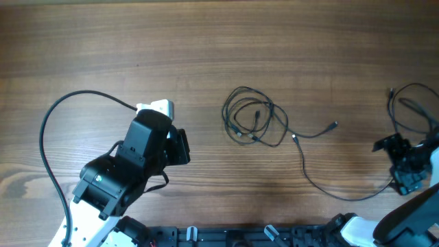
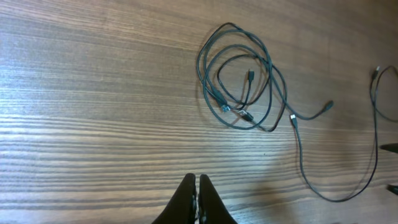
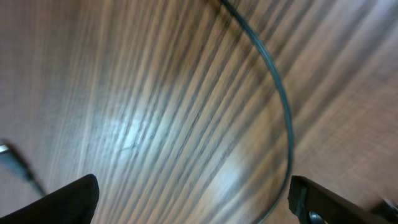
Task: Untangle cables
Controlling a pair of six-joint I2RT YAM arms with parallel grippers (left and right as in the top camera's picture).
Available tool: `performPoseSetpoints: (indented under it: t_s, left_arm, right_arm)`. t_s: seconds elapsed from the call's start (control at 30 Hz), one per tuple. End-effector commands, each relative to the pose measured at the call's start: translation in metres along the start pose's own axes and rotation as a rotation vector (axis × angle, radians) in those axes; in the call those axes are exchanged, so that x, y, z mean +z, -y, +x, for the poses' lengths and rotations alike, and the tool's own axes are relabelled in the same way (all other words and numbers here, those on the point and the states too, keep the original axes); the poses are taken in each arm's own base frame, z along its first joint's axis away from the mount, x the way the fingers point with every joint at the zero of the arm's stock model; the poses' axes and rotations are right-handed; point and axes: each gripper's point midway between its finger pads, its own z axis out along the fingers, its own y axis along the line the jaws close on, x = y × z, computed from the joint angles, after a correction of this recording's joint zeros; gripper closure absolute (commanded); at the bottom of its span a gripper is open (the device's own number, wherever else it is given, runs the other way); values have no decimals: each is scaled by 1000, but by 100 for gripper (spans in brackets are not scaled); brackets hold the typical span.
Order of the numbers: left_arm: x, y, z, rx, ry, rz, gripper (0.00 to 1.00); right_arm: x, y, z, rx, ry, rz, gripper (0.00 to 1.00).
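A tangle of thin dark cables lies coiled at the table's middle; it also shows in the left wrist view. One strand trails from it to the right toward my right gripper. My left gripper is shut and empty, well to the left of the coil. My right gripper is open at the far right edge; a cable strand curves over the wood between its fingers, just inside the right finger, held by neither.
A second loose cable loop lies at the far right edge, behind the right gripper. A black cord arcs from the left arm over the left of the table. The arm bases stand along the front edge.
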Motion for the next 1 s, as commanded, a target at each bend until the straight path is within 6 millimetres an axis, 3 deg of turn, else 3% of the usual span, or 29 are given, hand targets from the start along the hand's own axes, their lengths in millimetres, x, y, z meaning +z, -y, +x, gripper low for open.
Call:
performPoseSetpoints:
  t_s: [0.0, 0.3, 0.5, 0.67, 0.97]
  left_arm:
    - [-2, 4, 0, 27, -6, 16, 96]
    - [-2, 4, 0, 52, -6, 16, 95]
    - [-2, 4, 0, 53, -6, 16, 93]
    - [-2, 4, 0, 57, -6, 16, 93]
    - [-2, 4, 0, 78, -6, 17, 92]
  right_arm:
    - [22, 4, 9, -95, 11, -14, 3]
    - [28, 24, 11, -57, 26, 92, 5]
    - [28, 25, 11, -69, 22, 94, 9]
    - [27, 31, 14, -40, 13, 127, 6]
    - [27, 32, 14, -39, 18, 131, 23]
